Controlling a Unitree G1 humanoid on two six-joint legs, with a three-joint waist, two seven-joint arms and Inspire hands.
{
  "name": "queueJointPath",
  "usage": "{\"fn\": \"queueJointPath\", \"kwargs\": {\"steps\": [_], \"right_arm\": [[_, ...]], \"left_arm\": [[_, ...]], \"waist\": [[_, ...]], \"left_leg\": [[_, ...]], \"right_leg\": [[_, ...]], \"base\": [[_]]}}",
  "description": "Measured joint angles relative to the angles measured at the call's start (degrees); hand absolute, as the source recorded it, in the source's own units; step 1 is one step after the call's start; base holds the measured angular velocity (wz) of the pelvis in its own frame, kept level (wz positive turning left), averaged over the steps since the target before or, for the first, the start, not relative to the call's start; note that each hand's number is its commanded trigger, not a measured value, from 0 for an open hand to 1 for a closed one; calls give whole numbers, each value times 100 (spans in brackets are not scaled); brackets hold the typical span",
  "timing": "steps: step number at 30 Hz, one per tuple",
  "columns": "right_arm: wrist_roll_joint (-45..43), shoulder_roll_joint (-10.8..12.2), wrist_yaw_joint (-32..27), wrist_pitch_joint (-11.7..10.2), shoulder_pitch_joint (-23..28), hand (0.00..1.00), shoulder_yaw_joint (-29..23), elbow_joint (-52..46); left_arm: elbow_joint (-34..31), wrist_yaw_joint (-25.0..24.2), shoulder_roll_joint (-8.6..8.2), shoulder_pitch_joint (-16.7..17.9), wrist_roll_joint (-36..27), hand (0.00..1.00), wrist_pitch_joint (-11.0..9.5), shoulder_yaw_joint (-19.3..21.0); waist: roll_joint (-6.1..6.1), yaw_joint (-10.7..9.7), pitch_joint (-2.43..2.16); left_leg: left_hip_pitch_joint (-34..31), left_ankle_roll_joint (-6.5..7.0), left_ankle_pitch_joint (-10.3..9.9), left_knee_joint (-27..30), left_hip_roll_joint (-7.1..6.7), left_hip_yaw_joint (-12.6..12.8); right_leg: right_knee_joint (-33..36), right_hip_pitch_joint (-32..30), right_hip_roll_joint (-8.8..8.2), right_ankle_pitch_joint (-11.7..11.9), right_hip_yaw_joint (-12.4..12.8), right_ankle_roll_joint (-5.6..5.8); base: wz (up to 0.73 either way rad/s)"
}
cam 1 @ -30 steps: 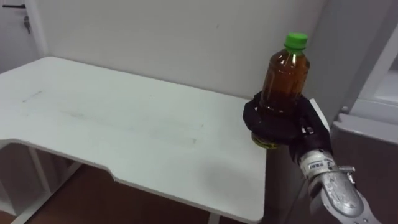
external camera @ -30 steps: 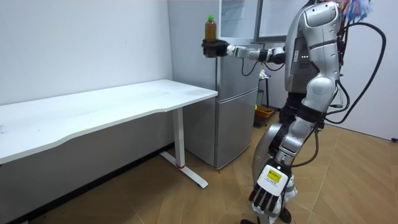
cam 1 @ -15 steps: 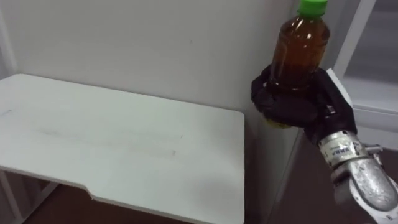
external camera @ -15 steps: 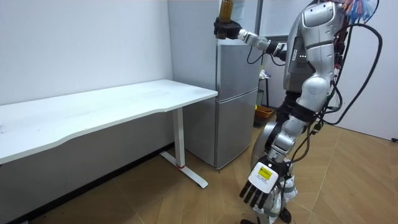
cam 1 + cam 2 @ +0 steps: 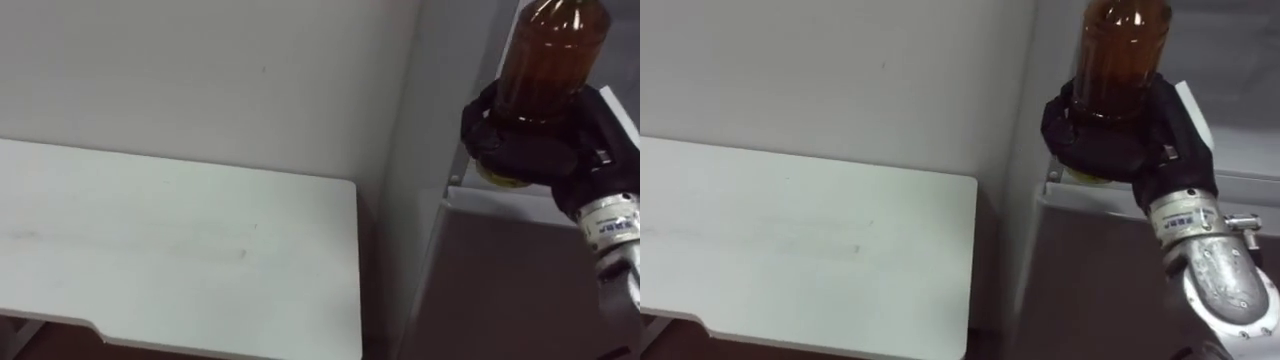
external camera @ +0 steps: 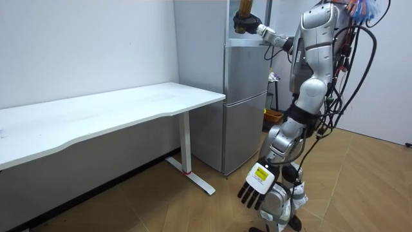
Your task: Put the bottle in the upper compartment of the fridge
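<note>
A clear bottle point(image 5: 545, 60) of brown tea stands upright in my right hand point(image 5: 535, 150), whose dark fingers are curled round its lower half. Its cap is cut off at the top of both eye views. I hold it high, just above the top edge of the grey lower fridge door point(image 5: 500, 280), at the level of the upper compartment. In the room view the bottle point(image 6: 244, 6) and right hand point(image 6: 243, 24) are at the upper fridge front, and I stand close by the fridge point(image 6: 244, 96). My left hand point(image 6: 255, 192) hangs low by my legs, fingers spread.
A white table point(image 5: 150, 250) runs along the wall to the left of the fridge, its right end close to the fridge side. Wooden floor point(image 6: 193, 212) lies around my feet.
My right arm has lifted the bottle higher and carried it from over the table's end to the upper fridge front. The eye views have shifted right. My left hand has swung slightly.
</note>
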Motion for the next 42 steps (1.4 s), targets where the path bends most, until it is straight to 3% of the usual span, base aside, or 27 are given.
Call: {"fn": "queueJointPath", "kwargs": {"steps": [11, 23, 32, 37, 42], "right_arm": [[-163, -105, -177, 43, -2, 100, -367, -11], [398, -643, -956, 51, -34, 100, -660, 327], [494, -848, -1171, 91, -411, 100, -662, 1389], [499, -851, -1323, 111, -716, 100, -662, 1729], [520, -852, -1340, 127, -716, 100, -655, 1770]], "left_arm": [[-57, -57, 2, 85, 18, 0, -23, 102], [-299, -119, 15, 615, 36, 0, -30, 249], [-483, -176, 18, 702, 128, 0, -20, 442], [-591, -279, 79, 713, 137, 0, -15, 552], [-653, -310, 89, 720, 137, 0, 0, 551]], "waist": [[-175, -20, 7], [-137, -32, 30], [-178, 15, 9], [-195, 18, -2], [-199, 29, -4]], "left_leg": [[-3, -3, -11, 12, -6, 13], [1, -42, -110, 122, 25, -82], [-36, -44, -121, 186, 19, -122], [-40, -53, -127, 183, 23, -146], [-55, -56, -129, 180, 22, -170]], "right_leg": [[-14, 14, 12, -2, -11, 3], [-89, 139, 66, -2, -34, 3], [-90, 84, 67, -28, -33, -8], [-95, 131, 75, -38, -91, -12], [-100, 138, 75, -41, -131, -10]], "base": [[0], [1], [2], [2], [2]]}}
